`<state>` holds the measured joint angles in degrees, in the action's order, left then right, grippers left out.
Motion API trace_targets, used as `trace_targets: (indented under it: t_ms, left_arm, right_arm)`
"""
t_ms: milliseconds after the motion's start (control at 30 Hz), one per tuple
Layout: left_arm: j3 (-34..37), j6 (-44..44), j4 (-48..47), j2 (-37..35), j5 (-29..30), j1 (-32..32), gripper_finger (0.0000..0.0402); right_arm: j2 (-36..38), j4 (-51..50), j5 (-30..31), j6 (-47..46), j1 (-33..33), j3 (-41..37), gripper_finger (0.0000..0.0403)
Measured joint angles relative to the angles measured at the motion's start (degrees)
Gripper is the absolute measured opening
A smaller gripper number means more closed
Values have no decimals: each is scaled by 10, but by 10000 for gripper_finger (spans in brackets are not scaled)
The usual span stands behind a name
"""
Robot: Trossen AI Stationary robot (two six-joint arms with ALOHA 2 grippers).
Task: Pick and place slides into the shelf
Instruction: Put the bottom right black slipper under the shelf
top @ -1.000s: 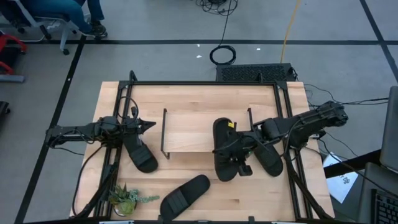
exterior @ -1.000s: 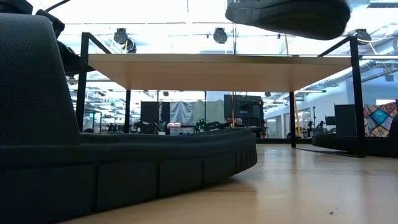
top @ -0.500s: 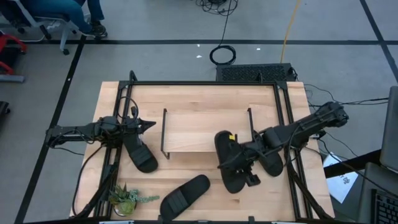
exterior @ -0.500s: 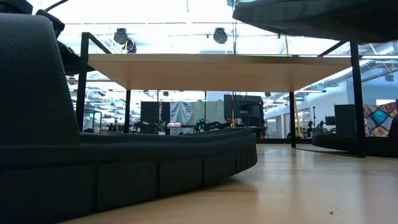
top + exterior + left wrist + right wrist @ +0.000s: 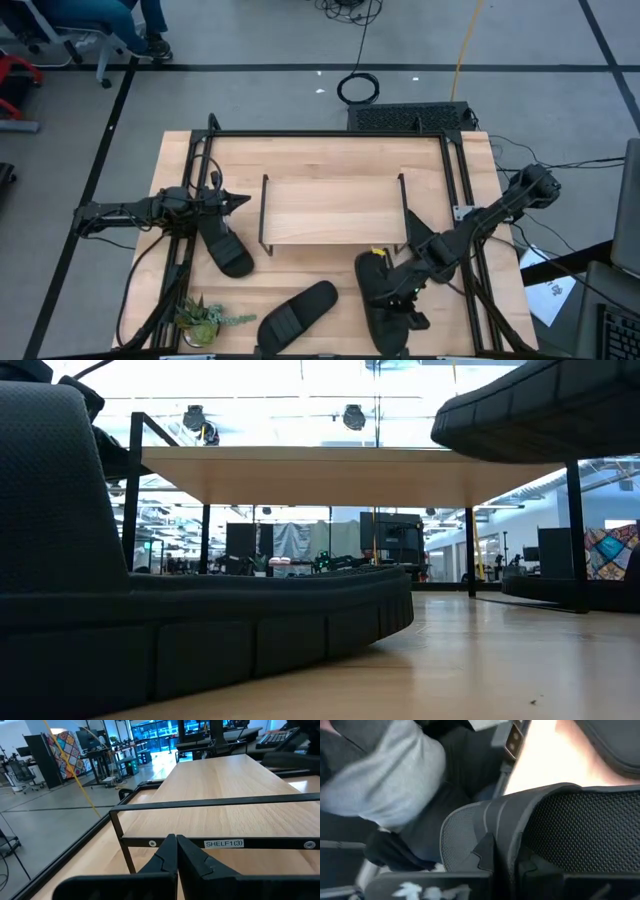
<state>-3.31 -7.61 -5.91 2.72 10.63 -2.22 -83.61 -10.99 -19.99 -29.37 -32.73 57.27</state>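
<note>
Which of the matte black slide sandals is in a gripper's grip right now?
The matte black slide sandal at the table's front right, clamped by the right gripper. The other three visible sandals lie free on the wooden tabletop.

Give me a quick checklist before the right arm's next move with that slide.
1. Right pincer shut on the held slide: ok.
2. Held slide lifted off the table: ok, low view shows it raised.
3. Shelf top free of slides: ok.
4. Left pincer shut, waiting left of the shelf: ok.
5. Lower tier free: cannot tell.
</note>
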Motion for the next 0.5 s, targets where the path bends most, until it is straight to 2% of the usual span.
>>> trace_targets:
  t_ms: [167, 400, 500]
  left_arm:
    - [0, 7, 0, 0, 0, 0, 1]
    - [0, 7, 0, 0, 0, 0, 1]
    - [0, 7, 0, 0, 0, 0, 1]
  right_arm:
    - [0, 51, 8, -44, 0, -39, 4]
    - [-6, 55, 84, -64, 0, -69, 4]
    - [-26, 61, 97, -64, -3, -69, 4]
